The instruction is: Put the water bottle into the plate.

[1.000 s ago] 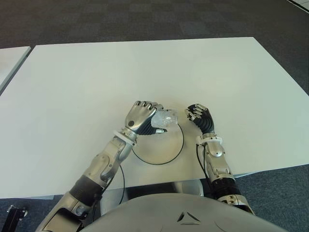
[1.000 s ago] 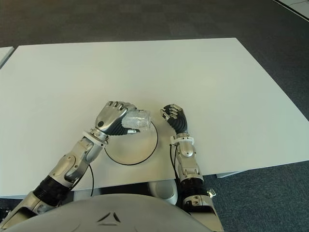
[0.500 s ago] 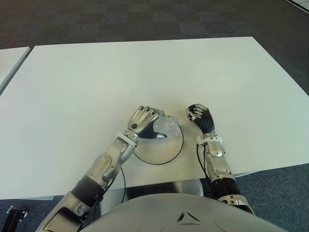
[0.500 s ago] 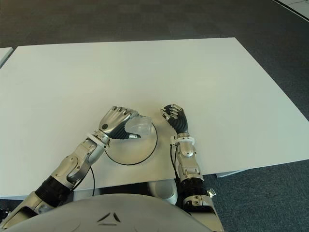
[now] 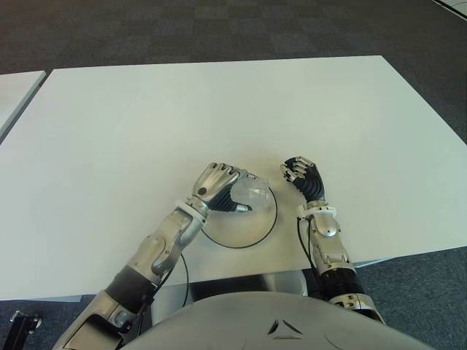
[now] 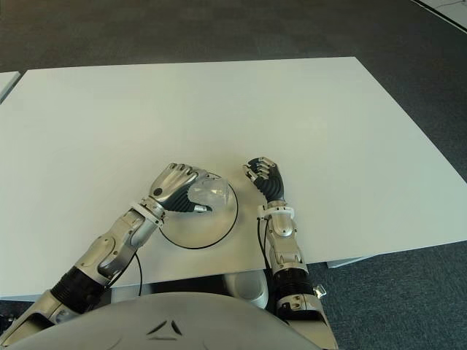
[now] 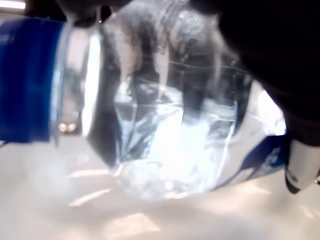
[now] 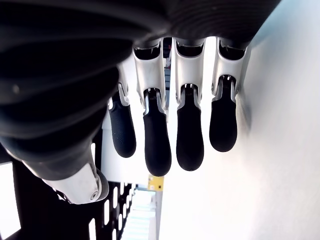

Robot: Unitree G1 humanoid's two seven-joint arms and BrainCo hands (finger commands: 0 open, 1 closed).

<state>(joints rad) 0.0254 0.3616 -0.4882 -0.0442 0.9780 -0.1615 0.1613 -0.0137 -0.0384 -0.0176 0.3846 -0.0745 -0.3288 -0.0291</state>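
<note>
Since the earlier frames the left hand [image 5: 219,188] has come down and lowered the clear plastic water bottle with the blue cap [image 5: 252,192] from above the far rim of the plate to a position low over it. The bottle lies on its side inside the outline of the round white plate with a dark rim [image 5: 244,232], over its far part, and the left wrist view shows its underside at or just above a pale surface; whether it actually touches cannot be told. The left hand's fingers [image 6: 191,176] are curled over the bottle's body and grip it. The right hand [image 5: 303,175] shows just beside the plate on its right side, fingers bent loosely and holding nothing. The white table [image 5: 219,102] carries nothing else in view. Assessment: transport is done and placement is nearly complete; what appears to remain is settling the bottle, releasing the grip, and withdrawing the hand.
</note>
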